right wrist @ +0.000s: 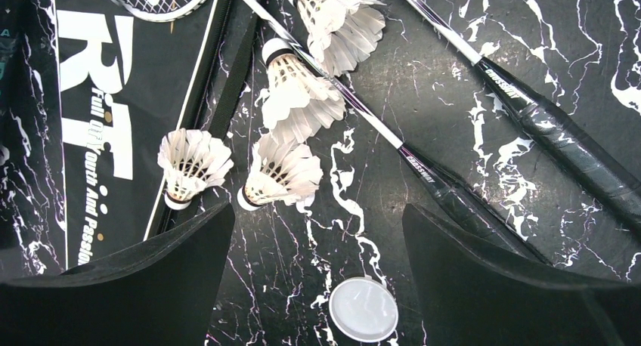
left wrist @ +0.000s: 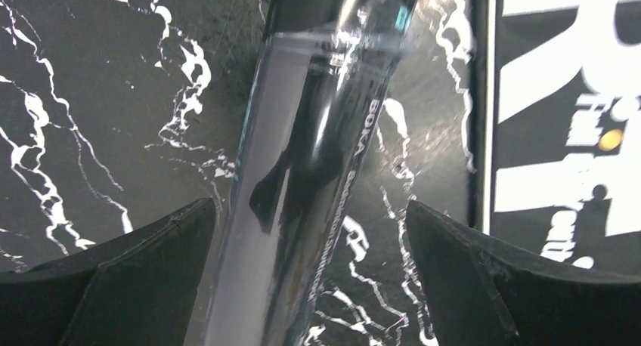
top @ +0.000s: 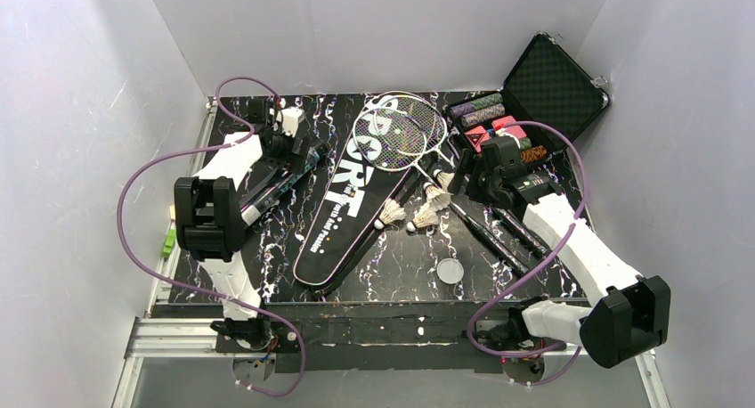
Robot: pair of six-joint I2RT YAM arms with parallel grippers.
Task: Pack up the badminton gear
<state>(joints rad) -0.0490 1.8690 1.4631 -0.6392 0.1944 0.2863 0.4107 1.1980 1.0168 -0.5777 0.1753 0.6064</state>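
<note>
— Where's the tube (top: pixel 271 194)?

— Left of centre in the overhead view, lying slantwise on the table (top: pixel 392 279), just left of the bag (top: pixel 352 203). The left fingers (top: pixel 296 154) are over its upper end, spread wide. In the wrist view there is one on each side of it, and nothing is pinched.

— Are they touching it?

— Can't tell. The tube runs up between them, and bare table shows on its right side.

— And the bag?

— Flat in the middle of the table with "SPORT" facing up and its narrow end toward the bottom of the frame. The two rackets (top: pixel 401 130) lie with their heads overlapping on its wide upper end. Their shafts and handles run down to the right across the table.

— Shuttlecocks (top: pixel 426 216)?

— Four, loose, right of the bag. One lies against the bag's edge and the others cluster around a racket shaft.

— The right fingers (top: pixel 463 178)?

— Right of centre, above the racket shafts — also spread wide, holding nothing.

— Anything else?

— A small white disc (top: pixel 450 271) on the table below the shuttlecocks, and an open chip case (top: pixel 556 83) at the upper right.
</note>
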